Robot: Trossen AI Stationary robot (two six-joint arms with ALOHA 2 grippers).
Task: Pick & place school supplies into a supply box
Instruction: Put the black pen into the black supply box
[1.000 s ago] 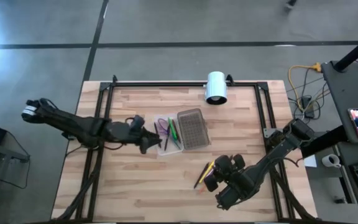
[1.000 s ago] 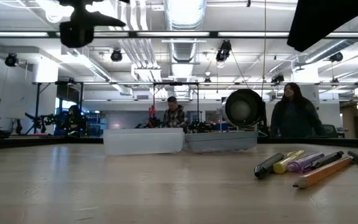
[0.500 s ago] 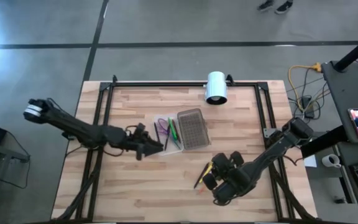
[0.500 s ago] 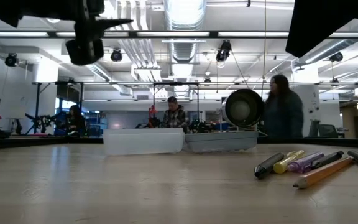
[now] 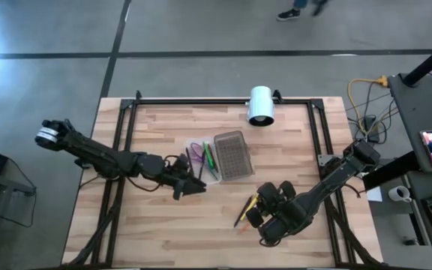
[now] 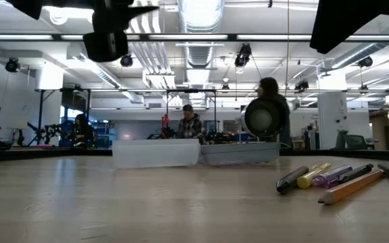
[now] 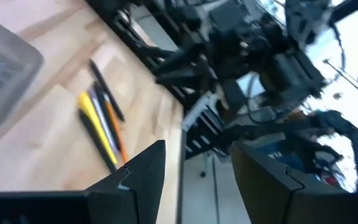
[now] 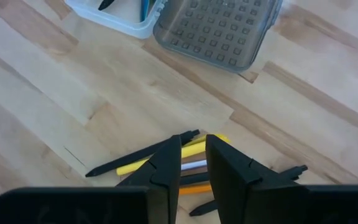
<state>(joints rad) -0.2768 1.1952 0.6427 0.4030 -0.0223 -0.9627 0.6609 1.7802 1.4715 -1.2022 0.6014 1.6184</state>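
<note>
The supply box lies open mid-table: a clear tray (image 5: 198,174) holding purple scissors and green pens, with its dotted grey lid (image 5: 231,155) lying beside it. A bunch of loose pens and pencils (image 5: 244,210), black, yellow, white and orange, rests flat on the wood toward the near right. My right gripper (image 8: 194,142) hangs above this bunch, fingers a little apart and pointing steeply down, holding nothing. My left gripper (image 5: 199,187) hovers open just near of the tray, nearly level, pointing toward the bunch of pens (image 7: 101,127) and holding nothing.
A white cylinder (image 5: 261,105) lies at the table's far edge. A black frame rail (image 5: 126,135) runs along the left and right sides. Bare wood stretches along the near edge left of the pens. People stand in the room behind.
My left gripper has moved toward the table's near right, past the tray's near corner, sinking a little and staying nearly level. It stays open. A person has walked across the background.
</note>
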